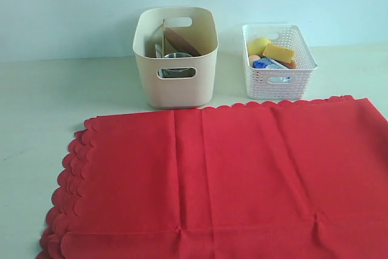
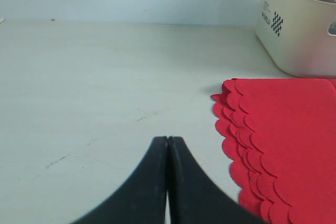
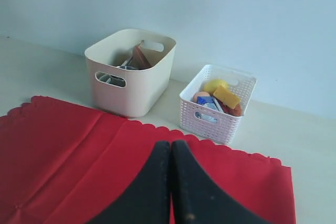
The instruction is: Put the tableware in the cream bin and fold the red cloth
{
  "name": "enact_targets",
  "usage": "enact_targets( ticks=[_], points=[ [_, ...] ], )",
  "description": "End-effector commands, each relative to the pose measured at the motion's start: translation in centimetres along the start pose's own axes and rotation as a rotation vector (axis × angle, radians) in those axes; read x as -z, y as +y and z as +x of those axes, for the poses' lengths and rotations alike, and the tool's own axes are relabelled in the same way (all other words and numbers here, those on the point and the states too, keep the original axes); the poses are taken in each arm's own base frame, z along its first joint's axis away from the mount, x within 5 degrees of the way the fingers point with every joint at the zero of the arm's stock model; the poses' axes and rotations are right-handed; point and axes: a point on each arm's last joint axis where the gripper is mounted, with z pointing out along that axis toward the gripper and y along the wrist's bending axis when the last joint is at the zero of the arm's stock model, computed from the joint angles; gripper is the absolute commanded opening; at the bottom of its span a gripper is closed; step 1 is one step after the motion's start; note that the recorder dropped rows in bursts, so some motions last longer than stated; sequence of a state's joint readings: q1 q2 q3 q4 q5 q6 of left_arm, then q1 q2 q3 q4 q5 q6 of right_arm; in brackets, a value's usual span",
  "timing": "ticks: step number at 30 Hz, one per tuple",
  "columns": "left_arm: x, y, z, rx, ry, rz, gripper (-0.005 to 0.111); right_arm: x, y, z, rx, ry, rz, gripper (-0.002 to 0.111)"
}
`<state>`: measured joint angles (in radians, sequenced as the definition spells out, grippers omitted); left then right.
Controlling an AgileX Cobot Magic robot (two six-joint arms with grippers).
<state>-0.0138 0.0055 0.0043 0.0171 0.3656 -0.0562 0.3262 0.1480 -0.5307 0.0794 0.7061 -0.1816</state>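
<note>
Left fingers (image 2: 149, 182) closed; right fingers (image 3: 152, 182) closed above cloth (image 3: 79, 145).

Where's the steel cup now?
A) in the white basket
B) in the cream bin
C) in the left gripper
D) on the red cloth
B: the cup sits inside the cream bin, its steel rim showing just behind the bin's front wall.
</note>
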Motion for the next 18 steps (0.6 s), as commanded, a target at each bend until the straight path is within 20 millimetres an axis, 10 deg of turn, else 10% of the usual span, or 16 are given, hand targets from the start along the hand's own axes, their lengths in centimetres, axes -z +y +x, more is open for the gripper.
enact_targets(
  ticks=[1,18],
  points=[
    [0.1,-0.1,-0.3,0.003,-0.024,0.008,0.000,-0.3,0.1,1.9,-0.005,-0.065,0.018,0.000],
    [0.1,-0.1,-0.3,0.003,-0.024,0.008,0.000,0.0,0.8,3.1,-0.083,-0.119,-0.034,0.000]
  ],
)
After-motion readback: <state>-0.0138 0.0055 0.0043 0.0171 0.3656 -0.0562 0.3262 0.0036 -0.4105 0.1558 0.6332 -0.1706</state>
